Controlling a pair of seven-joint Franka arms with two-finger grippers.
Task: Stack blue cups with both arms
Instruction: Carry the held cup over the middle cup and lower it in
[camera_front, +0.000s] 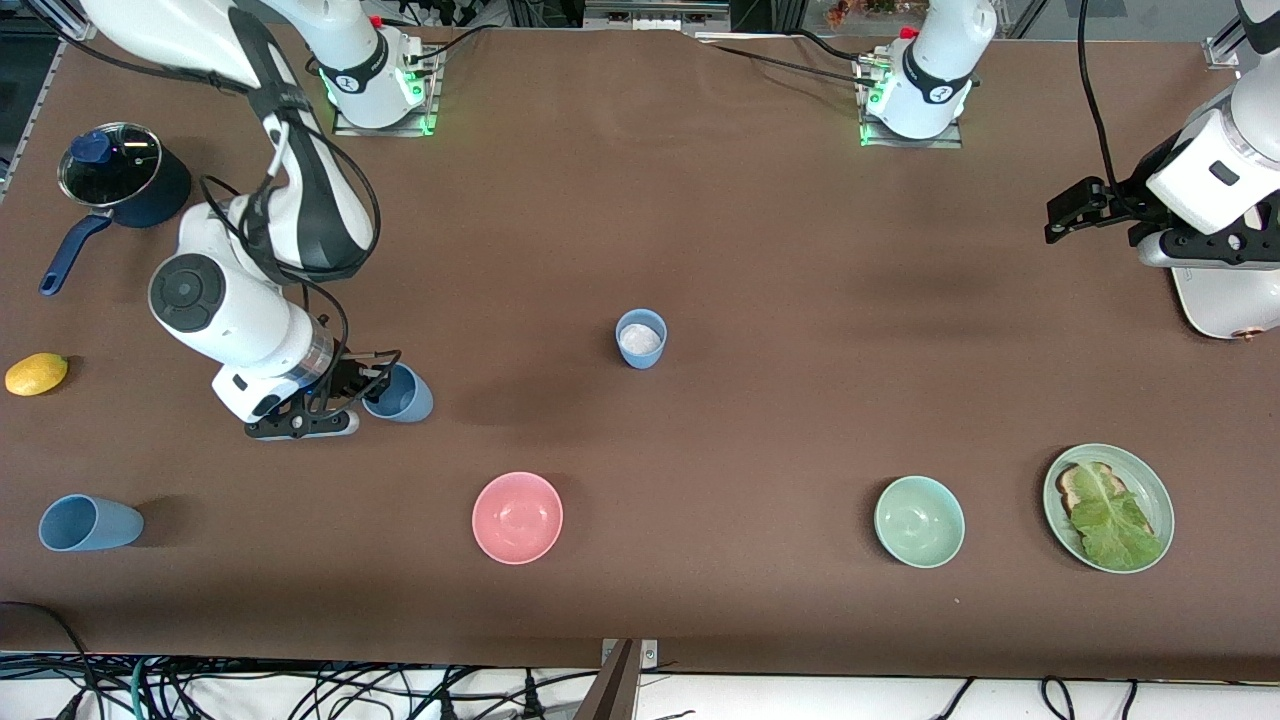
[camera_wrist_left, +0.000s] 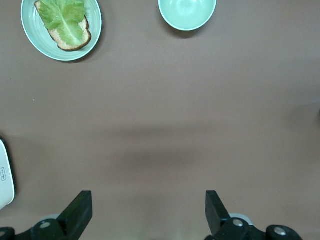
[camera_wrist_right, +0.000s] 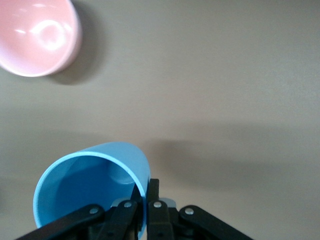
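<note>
From the front, you see the right gripper (camera_front: 372, 392) well up over the right arm's end of the table, its fingers pinched on the rim of a tilted blue cup (camera_front: 404, 394). A second cup (camera_front: 640, 338) stands upright near the middle of the table, with something pale inside (what it is you cannot tell). A third cup (camera_front: 88, 523) lies on its side, nearer the camera, close to the table's edge at the right arm's end. A pink bowl (camera_front: 517, 517), a green bowl (camera_front: 919, 521) and a plate (camera_front: 1150, 485) with toast and lettuce sit in a row near the camera; a lemon (camera_front: 36, 374) and a navy pot (camera_front: 125, 185) sit at the right arm's end. The left gripper (camera_front: 1068, 218) waits up over the table at the left arm's end, beside a white toaster (camera_front: 1215, 310). In the left wrist view, your left gripper (camera_wrist_left: 149, 212) has its fingers (camera_wrist_left: 77, 215) spread wide over bare table, holding nothing; the green bowl (camera_wrist_left: 187, 12) and the plate (camera_wrist_left: 30, 30) show there too. In the right wrist view, the right gripper (camera_wrist_right: 141, 200) is clamped on the wall of the held cup (camera_wrist_right: 92, 185), one finger inside, one outside, with the pink bowl (camera_wrist_right: 35, 35) close by.
</note>
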